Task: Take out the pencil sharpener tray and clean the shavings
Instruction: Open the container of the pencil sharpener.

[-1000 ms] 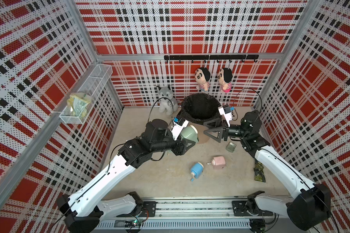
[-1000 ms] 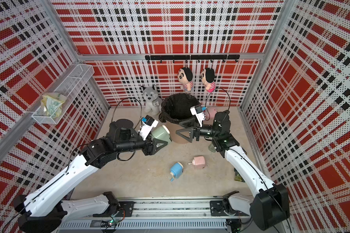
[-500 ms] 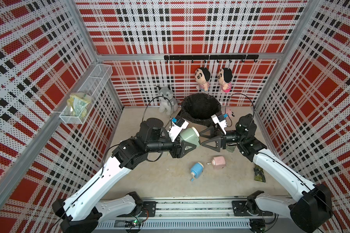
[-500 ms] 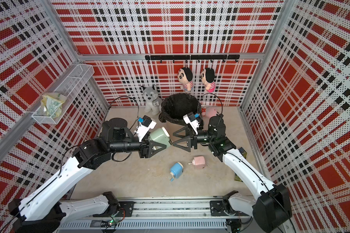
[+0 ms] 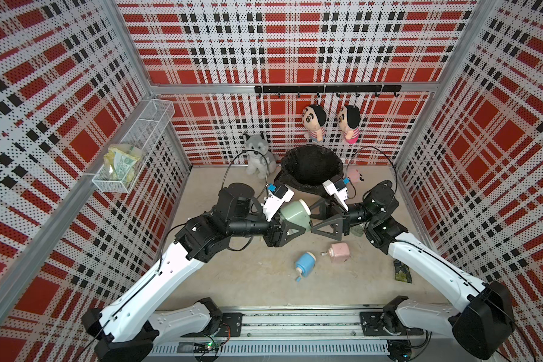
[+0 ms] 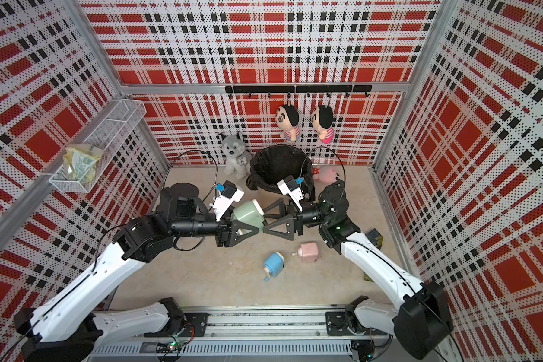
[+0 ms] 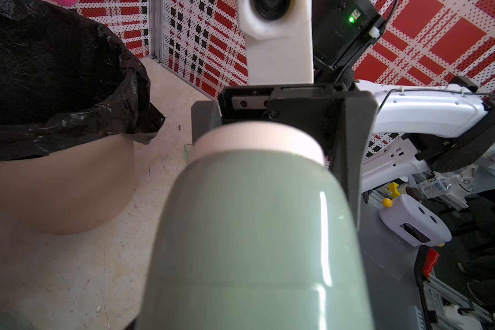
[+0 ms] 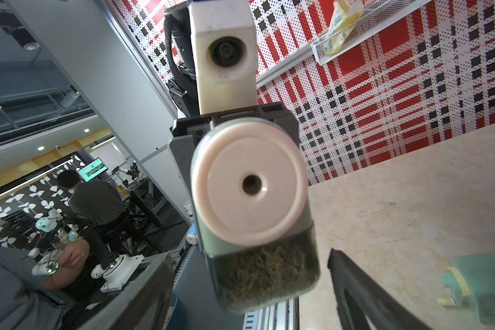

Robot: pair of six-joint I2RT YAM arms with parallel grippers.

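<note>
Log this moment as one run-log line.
left hand: shut on green sharpener, held in the air | right hand: open, at sharpener's front end | tray: not yet pulled, full of shavings

The sharpener [image 5: 295, 214] is before the bin [image 5: 311, 169]; a dog [image 5: 257, 153] stands left of the bin, against the back wall.
</note>
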